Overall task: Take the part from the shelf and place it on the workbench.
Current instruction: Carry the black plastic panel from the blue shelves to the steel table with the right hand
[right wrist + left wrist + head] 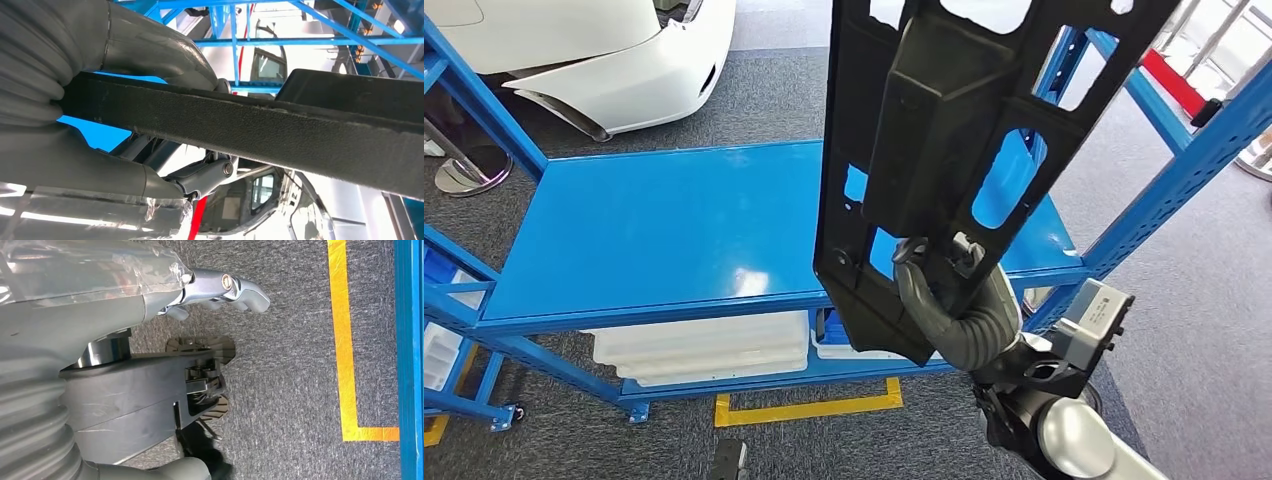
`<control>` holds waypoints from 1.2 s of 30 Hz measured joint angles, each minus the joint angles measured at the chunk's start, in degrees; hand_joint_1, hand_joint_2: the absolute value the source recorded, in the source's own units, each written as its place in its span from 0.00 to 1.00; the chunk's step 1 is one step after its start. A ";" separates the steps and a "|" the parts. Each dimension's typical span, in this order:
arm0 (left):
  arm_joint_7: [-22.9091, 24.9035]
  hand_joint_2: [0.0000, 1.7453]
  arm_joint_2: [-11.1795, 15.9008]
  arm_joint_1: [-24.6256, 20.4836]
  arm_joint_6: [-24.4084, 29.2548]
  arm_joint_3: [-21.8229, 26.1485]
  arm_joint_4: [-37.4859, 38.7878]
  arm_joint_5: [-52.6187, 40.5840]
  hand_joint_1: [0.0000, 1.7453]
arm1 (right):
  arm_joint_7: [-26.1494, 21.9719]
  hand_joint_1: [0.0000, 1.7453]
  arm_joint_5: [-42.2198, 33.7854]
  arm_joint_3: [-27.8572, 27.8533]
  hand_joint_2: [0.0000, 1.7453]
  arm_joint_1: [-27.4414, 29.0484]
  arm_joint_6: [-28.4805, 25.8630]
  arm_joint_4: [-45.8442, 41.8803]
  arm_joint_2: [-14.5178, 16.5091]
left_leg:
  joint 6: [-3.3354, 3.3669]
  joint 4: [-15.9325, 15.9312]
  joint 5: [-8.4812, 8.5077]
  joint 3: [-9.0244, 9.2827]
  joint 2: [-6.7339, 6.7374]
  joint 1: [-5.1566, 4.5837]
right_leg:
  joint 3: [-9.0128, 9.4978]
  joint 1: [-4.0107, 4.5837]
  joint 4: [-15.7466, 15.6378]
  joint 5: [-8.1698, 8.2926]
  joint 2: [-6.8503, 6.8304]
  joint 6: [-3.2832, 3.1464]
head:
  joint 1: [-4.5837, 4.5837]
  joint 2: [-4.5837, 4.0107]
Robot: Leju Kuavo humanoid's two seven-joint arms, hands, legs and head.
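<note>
White car body panel (pixel 614 60): on the grey carpet behind the rack, at far left.

Blue shelf rack (pixel 654 225): steel frame with a flat blue upper shelf; sloping uprights at both ends. White moulded trays (pixel 704 348) lie stacked on the lower shelf beneath it.

Yellow floor tape (pixel 809 408): an L-shaped marking on the carpet just in front of the rack; seen too in the left wrist view (pixel 345 340), beside the rack's blue edge.

Left hand (pixel 220 290): hangs over the carpet, fingers stretched out, holding nothing.

Black plastic part (pixel 954 150): a long flat panel with cut-out openings and a raised box-like section, held upright and slightly tilted in the air, in front of the rack's right half, clear of the shelf.

Right hand (pixel 954 310): grips the part at its lower end, thumb on one face and fingers on the other; in the right wrist view the part's edge (pixel 280 130) runs between them.
</note>
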 joint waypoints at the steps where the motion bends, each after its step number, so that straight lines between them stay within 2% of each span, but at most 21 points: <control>1: -0.08 1.00 0.02 0.00 -0.08 -0.01 0.00 -0.04 0.00 | 0.07 1.00 0.14 -0.07 1.00 0.15 -0.09 -0.02 -0.02 | -0.38 0.32 -0.04 -0.28 -0.02 0.07 | 1.83 0.03 -3.29 1.22 0.08 0.01 | 0.16 -0.01; 3: -0.15 1.00 0.08 0.00 -0.19 -0.02 0.00 -0.21 0.00 | 0.13 1.00 0.40 -0.21 1.00 0.60 -0.21 -0.16 -0.06 | -1.22 0.95 0.02 -0.69 -0.15 0.09 | 3.34 0.20 -6.45 1.96 0.36 -0.51 | 0.25 -0.01; 6: -0.17 1.00 0.14 0.02 -0.34 -0.03 0.01 -0.48 0.00 | 0.16 1.00 0.61 -0.36 1.00 1.07 -0.27 -0.32 -0.14 | -2.36 1.80 -0.08 -1.27 -0.40 0.28 | 2.58 0.50 -6.37 2.38 0.55 -2.04 | -0.49 0.00; 8: -0.17 1.00 0.15 0.03 -0.45 -0.03 0.01 -0.54 0.00 | 0.16 1.00 0.68 -0.41 1.00 1.17 -0.30 -0.34 -0.16 | -2.81 5.25 -3.32 -2.57 -0.42 0.45 | 1.86 0.68 -6.51 3.09 0.45 -3.08 | -1.20 0.00; 10: -0.17 1.00 0.16 0.02 -0.54 -0.03 0.02 -0.57 0.00 | 0.16 1.00 0.69 -0.43 1.00 1.29 -0.26 -0.35 -0.16 | -2.84 12.47 -8.58 -4.80 -0.38 0.44 | 0.91 1.04 -6.50 3.84 0.36 -3.76 | -2.14 0.00; 12: -0.17 1.00 0.17 0.02 -0.56 -0.04 0.01 -0.60 0.00 | 0.16 1.00 0.70 -0.44 1.00 1.49 -0.22 -0.35 -0.16 | -2.53 17.62 -11.14 -5.55 -0.38 0.21 | -0.18 1.57 -6.47 4.66 0.28 -4.11 | -2.85 0.00; 13: -0.17 1.00 0.17 0.01 -0.57 -0.04 0.01 -0.62 0.00 | 0.16 1.00 0.70 -0.45 1.00 1.56 -0.22 -0.35 -0.16 | -2.14 17.30 -10.78 -4.49 -0.38 -0.01 | -0.76 1.85 -6.45 5.11 0.26 -4.22 | -3.06 0.00; 14: -0.17 1.00 0.17 -0.01 -0.57 -0.04 0.01 -0.63 0.00 | 0.16 1.00 0.69 -0.46 1.00 1.61 -0.22 -0.35 -0.16 | -1.60 14.81 -9.60 -2.34 -0.39 -0.32 | -1.32 2.09 -6.44 5.58 0.27 -4.28 | -3.24 0.01; 17: -0.17 1.00 0.21 -0.12 -0.57 -0.05 0.02 -0.69 0.00 | 0.16 1.00 0.72 -0.55 1.00 1.76 -0.16 -0.37 -0.17 | 0.22 2.91 -6.93 5.67 -0.24 -1.54 | -2.42 2.34 -6.51 6.97 0.25 -3.98 | -3.34 0.01; 19: -0.17 1.00 0.24 -0.11 -0.57 -0.08 0.02 -0.72 0.00 | 0.16 1.00 0.75 -0.62 1.00 1.91 -0.07 -0.38 -0.17 | 0.65 -0.20 -6.51 7.08 0.00 -2.05 | -2.53 1.97 -6.75 7.86 -0.02 -3.34 | -3.36 0.00; 21: -0.17 1.00 0.24 -0.06 -0.61 -0.11 0.02 -0.70 0.00 | 0.17 1.00 0.78 -0.75 1.00 1.99 -0.02 -0.39 -0.20 | 0.97 -1.07 -5.00 6.56 0.17 -2.14 | -2.60 1.72 -7.01 8.45 -0.20 -2.69 | -3.77 0.00; 22: -0.17 1.00 0.24 -0.07 -0.68 -0.13 0.02 -0.67 0.00 | 0.19 1.00 0.78 -0.91 1.00 2.01 -0.02 -0.39 -0.24 | 1.23 -1.58 -4.17 6.15 0.24 -2.01 | -2.90 1.75 -6.51 7.57 -0.17 -2.39 | -3.86 0.00; 24: -0.17 1.00 0.24 -0.09 -0.89 -0.16 0.02 -0.64 0.00 | 0.36 1.00 0.71 -1.28 1.00 2.07 -0.03 -0.39 -0.31 | 1.54 -2.33 -2.52 4.97 0.36 -1.66 | -4.17 1.70 -2.59 2.98 -0.04 -1.86 | -3.49 0.00; 26: -0.17 1.00 0.24 -0.05 -1.00 -0.19 0.02 -0.64 0.00 | 0.71 1.00 0.56 -1.45 1.00 2.17 -0.10 -0.39 -0.36 | 1.55 -2.31 -1.23 3.29 0.46 -1.51 | -5.70 1.38 4.45 -1.93 -0.02 -1.27 | -2.81 0.01; 27: -0.17 1.00 0.24 -0.03 -1.01 -0.19 0.02 -0.64 0.00 | 0.85 1.00 0.51 -1.46 1.00 2.24 -0.15 -0.39 -0.39 | 1.43 -2.19 -0.62 2.38 0.53 -1.41 | -5.94 1.18 7.27 -2.69 -0.03 -0.98 | -2.53 0.01; 28: -0.17 1.00 0.24 -0.03 -1.01 -0.20 0.02 -0.64 0.00 | 0.95 1.00 0.45 -1.48 1.00 2.28 -0.19 -0.39 -0.42 | 1.24 -1.99 -0.04 1.51 0.61 -1.26 | -5.40 0.97 8.51 -2.09 -0.04 -0.67 | -2.31 0.01; 29: -0.17 1.00 0.24 -0.03 -1.01 -0.20 0.02 -0.64 0.00 | 0.98 1.00 0.43 -1.52 1.00 2.30 -0.21 -0.39 -0.44 | 1.00 -1.67 0.46 0.63 0.67 -1.07 | -3.91 0.76 7.65 -0.61 -0.07 -0.36 | -2.10 0.01; 31: -0.17 1.00 0.25 -0.04 -1.01 -0.21 0.02 -0.64 0.00 | 1.02 1.00 0.36 -1.68 1.00 2.27 -0.24 -0.39 -0.45 | 0.36 -0.56 1.22 -1.14 0.73 -0.76 | 1.64 0.35 0.72 1.29 -0.19 0.31 | -1.57 0.00; 33: -0.17 1.00 0.26 -0.06 -1.01 -0.23 0.02 -0.68 0.00 | 1.04 1.00 0.33 -1.86 1.00 2.29 -0.26 -0.45 -0.45 | -0.34 0.64 1.76 -2.42 0.68 -0.68 | 5.85 0.41 -5.66 0.49 -0.09 -0.22 | -1.14 0.00; 34: -0.17 1.00 0.26 -0.06 -1.01 -0.25 0.02 -0.71 0.00 | 1.07 1.00 0.32 -1.93 1.00 2.30 -0.34 -0.49 -0.45 | -0.71 0.99 2.07 -2.76 0.66 -0.66 | 6.46 0.56 -6.90 -0.15 0.05 -0.80 | -1.07 0.00; 36: -0.16 1.00 0.26 -0.03 -1.00 -0.26 0.02 -0.81 0.00 | 1.17 1.00 0.33 -2.01 1.00 2.39 -0.62 -0.53 -0.46 | -1.50 1.36 2.46 -3.04 0.56 -0.54 | 5.84 0.70 -6.90 0.31 0.11 -2.10 | -1.38 -0.01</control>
